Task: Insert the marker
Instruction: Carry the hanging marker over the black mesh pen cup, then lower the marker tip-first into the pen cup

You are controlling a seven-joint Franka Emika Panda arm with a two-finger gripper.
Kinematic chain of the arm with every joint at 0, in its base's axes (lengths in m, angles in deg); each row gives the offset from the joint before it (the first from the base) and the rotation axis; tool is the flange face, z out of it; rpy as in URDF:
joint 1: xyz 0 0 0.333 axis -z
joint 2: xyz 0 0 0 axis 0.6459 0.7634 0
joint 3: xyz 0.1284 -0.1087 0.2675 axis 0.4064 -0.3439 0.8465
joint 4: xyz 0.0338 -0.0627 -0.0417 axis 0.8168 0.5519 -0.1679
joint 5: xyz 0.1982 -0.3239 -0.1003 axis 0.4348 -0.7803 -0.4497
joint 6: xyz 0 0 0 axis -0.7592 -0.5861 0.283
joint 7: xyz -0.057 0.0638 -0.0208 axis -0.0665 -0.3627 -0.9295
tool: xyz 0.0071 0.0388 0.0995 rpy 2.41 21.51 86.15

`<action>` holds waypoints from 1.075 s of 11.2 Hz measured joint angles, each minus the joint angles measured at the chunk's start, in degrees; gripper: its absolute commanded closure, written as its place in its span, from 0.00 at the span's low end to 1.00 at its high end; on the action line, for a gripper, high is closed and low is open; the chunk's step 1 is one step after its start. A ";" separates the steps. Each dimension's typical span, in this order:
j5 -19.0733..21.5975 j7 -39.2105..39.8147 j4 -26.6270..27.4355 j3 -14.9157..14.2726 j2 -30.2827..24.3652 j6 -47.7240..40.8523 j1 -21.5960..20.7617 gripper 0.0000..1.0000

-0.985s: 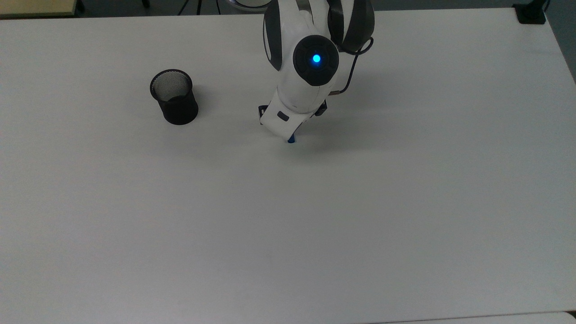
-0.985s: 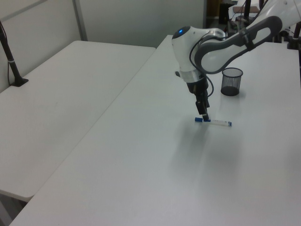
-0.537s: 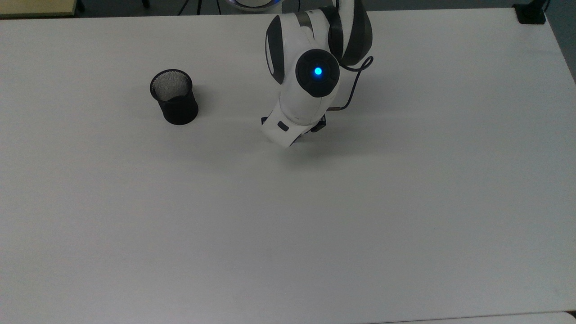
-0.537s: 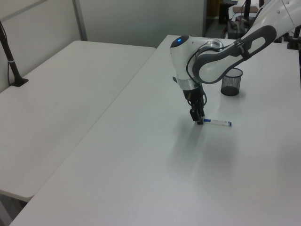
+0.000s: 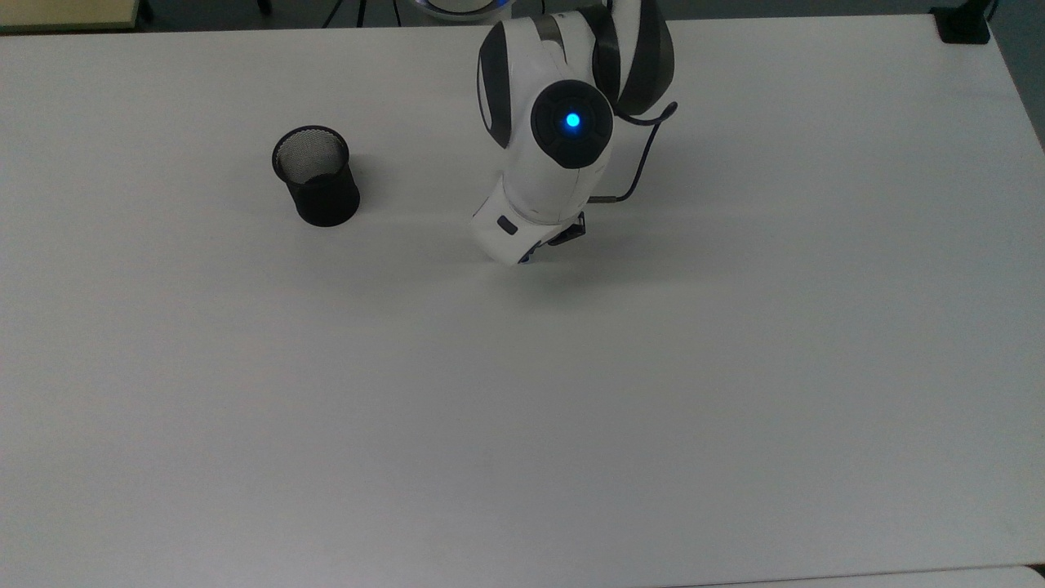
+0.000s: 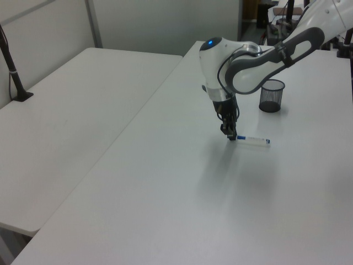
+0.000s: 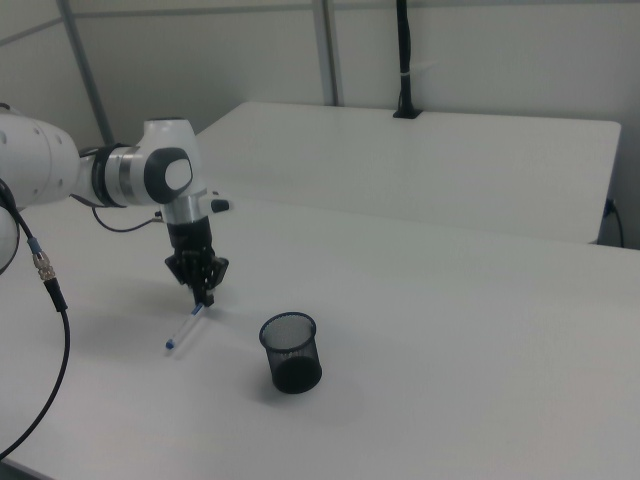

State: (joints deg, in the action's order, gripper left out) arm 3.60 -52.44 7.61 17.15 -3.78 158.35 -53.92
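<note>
Here the gripper [image 6: 231,136] stood low over the white table [image 5: 735,367], its fingertips down at the capped blue end of the marker [image 6: 253,140], which was held just off the surface; in the right view the gripper [image 7: 205,297] pointed straight down with the marker [image 7: 183,330] running away from it toward the table's near edge, the small blue end [image 7: 169,346] farthest from the fingers. The fingers looked drawn close together around that upper end of the pen, clamping it. In the top view the arm's white wrist covered nearly all of the pen, and just a sliver of blue [image 5: 526,260] peeped out beneath it; the marker sat in the far half of the table, roughly midway between the top view's left and right edges. The black mesh cup [image 5: 316,176] stood upright and well apart from the marker, toward the top view's left, its mouth open upward; in the left view the cup [image 6: 271,95] was beyond the arm, and in the right view the cup [image 7: 291,352] stood nearer the camera than the gripper
</note>
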 measured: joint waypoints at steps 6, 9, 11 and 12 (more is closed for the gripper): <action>0.00 1.58 -2.55 -1.00 -16.65 0.23 6.05 0.92; -0.01 3.67 4.05 -1.11 -24.20 8.48 10.28 0.93; -0.01 3.67 12.91 -2.30 -27.30 20.30 11.47 0.93; -0.01 3.67 16.60 -3.67 -28.55 25.24 11.57 0.93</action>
State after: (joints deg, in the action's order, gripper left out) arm 3.59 -48.77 24.22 13.48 -32.33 183.59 -42.35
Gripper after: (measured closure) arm 0.815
